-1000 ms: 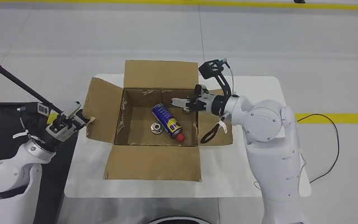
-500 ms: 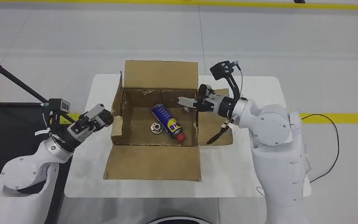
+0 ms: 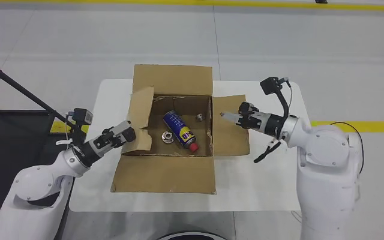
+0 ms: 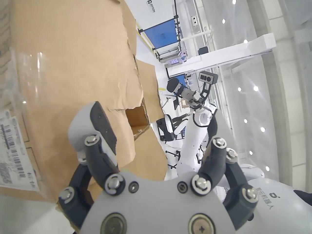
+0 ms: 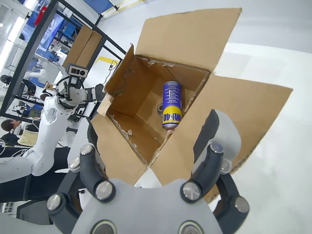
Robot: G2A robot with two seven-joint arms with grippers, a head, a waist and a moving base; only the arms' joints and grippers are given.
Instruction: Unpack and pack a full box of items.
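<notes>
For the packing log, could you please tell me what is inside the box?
A blue can lies on the box floor, a metal ring beside it. Anything under the can is covered.

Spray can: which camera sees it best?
The right wrist view: the can lies large and unblocked inside the box. The top view shows the can smaller. In the left wrist view, the box's flap blocks it.

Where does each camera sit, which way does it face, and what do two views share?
Top view: above the arms, looking down at the table; both arms show beside the box.
Left wrist view: on the left arm, facing the box's side flap; the left gripper shows, open.
Right wrist view: on the right arm, facing into the box at the spray can; the right gripper shows, open.
Shared: both wrist views see the box and the opposite arm.
</notes>
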